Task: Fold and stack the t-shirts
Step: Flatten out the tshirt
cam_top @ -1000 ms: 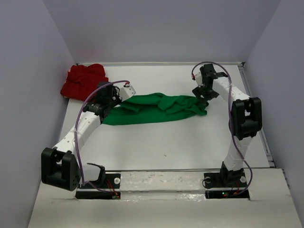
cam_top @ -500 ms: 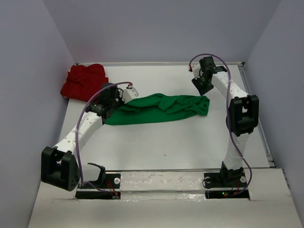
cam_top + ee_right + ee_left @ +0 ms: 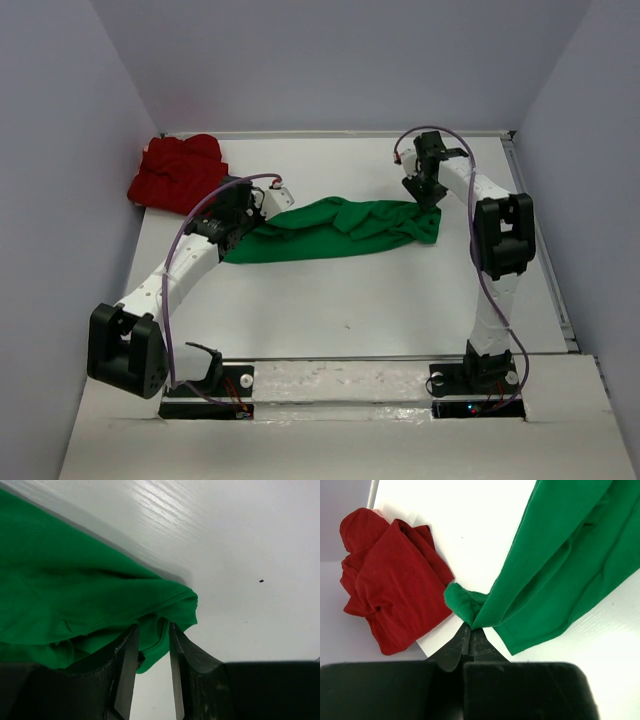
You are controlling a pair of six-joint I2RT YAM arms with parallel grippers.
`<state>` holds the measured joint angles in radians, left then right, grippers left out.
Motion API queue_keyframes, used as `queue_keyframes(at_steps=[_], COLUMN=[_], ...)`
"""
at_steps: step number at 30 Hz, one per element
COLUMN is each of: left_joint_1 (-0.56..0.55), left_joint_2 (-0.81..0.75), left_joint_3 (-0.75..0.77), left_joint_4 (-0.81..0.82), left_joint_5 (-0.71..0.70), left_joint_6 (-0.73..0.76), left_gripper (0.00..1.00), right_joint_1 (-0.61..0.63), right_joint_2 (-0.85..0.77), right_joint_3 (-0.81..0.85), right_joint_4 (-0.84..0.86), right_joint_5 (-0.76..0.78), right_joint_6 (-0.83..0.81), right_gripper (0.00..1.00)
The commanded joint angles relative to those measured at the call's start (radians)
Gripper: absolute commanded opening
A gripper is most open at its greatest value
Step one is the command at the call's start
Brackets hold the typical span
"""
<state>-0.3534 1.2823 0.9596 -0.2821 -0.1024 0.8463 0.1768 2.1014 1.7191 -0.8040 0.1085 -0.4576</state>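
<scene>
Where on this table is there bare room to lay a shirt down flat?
The widest free patch of table lies between the green shirt and the arm bases. A narrower strip runs behind that shirt, between the red shirt and the right arm. Crowded: the middle band, where the shirt stretches from left gripper to right gripper, and the back left corner.

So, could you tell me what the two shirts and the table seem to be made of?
Green shirt: soft matte knit, likely cotton; it drapes and shows a stitched hem. Red shirt: similar matte cloth, crumpled in soft folds. Table: hard white board, faintly grained with slight sheen, perhaps laminate.
</scene>
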Motion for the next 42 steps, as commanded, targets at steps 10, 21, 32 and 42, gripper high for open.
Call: queue_keyframes(at_steps=[10, 21, 32, 42], left_joint_1=[-0.013, -0.035, -0.061, -0.067], left_joint_2=[-0.011, 0.025, 0.037, 0.048], left_joint_3=[0.013, 0.033, 0.039, 0.031], left_joint_4=[-0.035, -0.045, -0.057, -0.066], left_joint_5=[-0.039, -0.033, -0.042, -0.042], left_joint_6=[-0.020, -0.039, -0.052, -0.052], left_gripper=[0.00, 0.00, 0.00, 0.00], right_joint_1=[-0.054, -0.088, -0.088, -0.088], right_joint_2=[0.075, 0.124, 0.172, 0.213], right_joint_3=[0.074, 0.135, 0.264, 0.252], right_joint_4=[0.058, 0.058, 0.013, -0.011], right_joint_5=[0.043, 0.054, 0.013, -0.029], right_joint_6=[-0.024, -0.042, -0.039, -0.041], right_gripper=[0.36, 0.45, 0.47, 0.47])
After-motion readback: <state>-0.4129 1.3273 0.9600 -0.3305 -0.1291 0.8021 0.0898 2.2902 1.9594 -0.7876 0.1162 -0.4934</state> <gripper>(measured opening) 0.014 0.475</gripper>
